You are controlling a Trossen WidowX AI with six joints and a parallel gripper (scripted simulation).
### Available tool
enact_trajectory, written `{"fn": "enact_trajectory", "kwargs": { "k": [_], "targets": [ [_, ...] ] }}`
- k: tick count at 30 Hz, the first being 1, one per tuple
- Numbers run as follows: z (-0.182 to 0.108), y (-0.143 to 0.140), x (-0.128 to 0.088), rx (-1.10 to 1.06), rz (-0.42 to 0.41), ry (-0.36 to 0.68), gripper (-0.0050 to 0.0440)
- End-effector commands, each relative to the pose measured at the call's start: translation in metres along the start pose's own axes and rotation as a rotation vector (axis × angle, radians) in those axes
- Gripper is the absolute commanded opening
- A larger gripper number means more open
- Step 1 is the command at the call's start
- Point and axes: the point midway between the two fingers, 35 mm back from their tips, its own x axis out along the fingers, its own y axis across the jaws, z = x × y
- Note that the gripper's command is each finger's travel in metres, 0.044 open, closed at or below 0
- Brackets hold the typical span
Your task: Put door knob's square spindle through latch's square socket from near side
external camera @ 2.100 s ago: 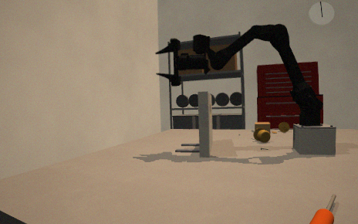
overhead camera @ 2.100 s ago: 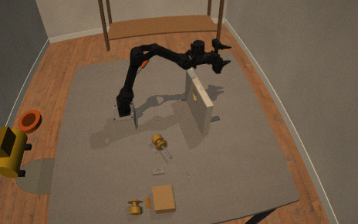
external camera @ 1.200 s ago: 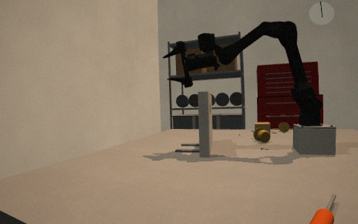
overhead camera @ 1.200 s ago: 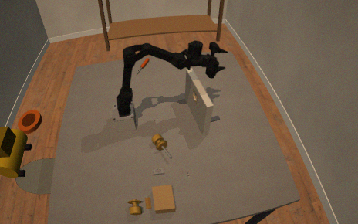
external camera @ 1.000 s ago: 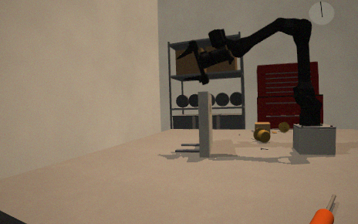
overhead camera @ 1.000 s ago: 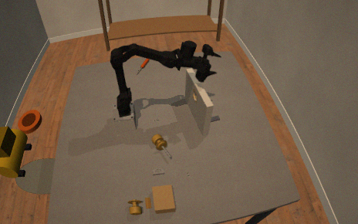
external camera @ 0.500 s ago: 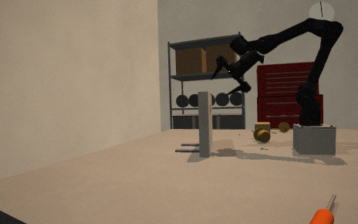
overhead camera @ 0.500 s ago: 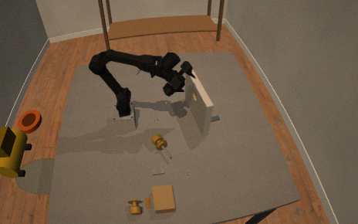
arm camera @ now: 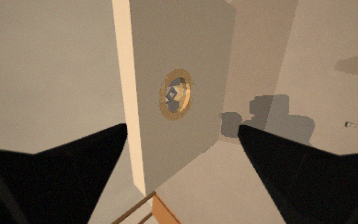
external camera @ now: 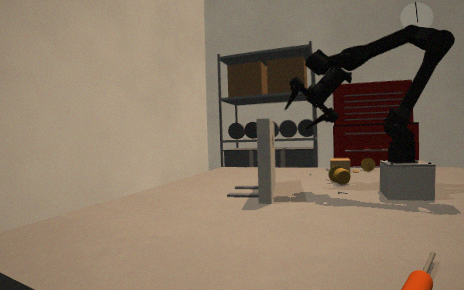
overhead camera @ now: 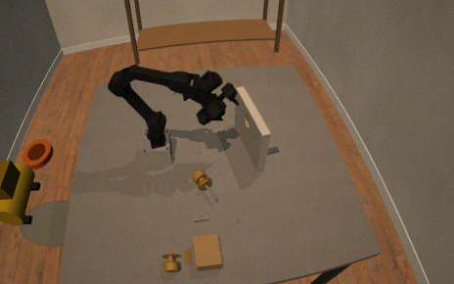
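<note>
The wooden door panel point(overhead camera: 254, 142) point(external camera: 265, 160) point(arm camera: 200, 50) stands upright on the table. Its brass-ringed latch with the square socket point(overhead camera: 247, 122) point(arm camera: 175, 94) faces the arm. The brass door knob point(overhead camera: 201, 178) point(external camera: 341, 174) lies on its side on the table in front of the panel, and its spindle point(overhead camera: 211, 194) points toward the front edge. My gripper point(overhead camera: 227, 104) point(external camera: 300, 116) point(arm camera: 183, 129) is open and empty. It hangs in the air on the robot's side of the panel, near the panel's top, and looks at the socket.
A second brass knob point(overhead camera: 171, 262) point(external camera: 368, 164) and a wooden block point(overhead camera: 207, 251) lie near the table's front edge. A small plate point(overhead camera: 201, 216) lies between them and the first knob. The arm's base point(overhead camera: 158, 147) point(external camera: 407, 180) stands left of the panel. An orange-handled tool point(external camera: 417, 280) lies far off.
</note>
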Motion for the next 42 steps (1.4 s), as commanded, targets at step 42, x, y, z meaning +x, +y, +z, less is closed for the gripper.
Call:
{"fn": "enact_trajectory", "kwargs": {
  "k": [42],
  "targets": [
    [0.001, 0.001, 0.018, -0.004, 0.0, -0.003, 0.044]
  ]
}}
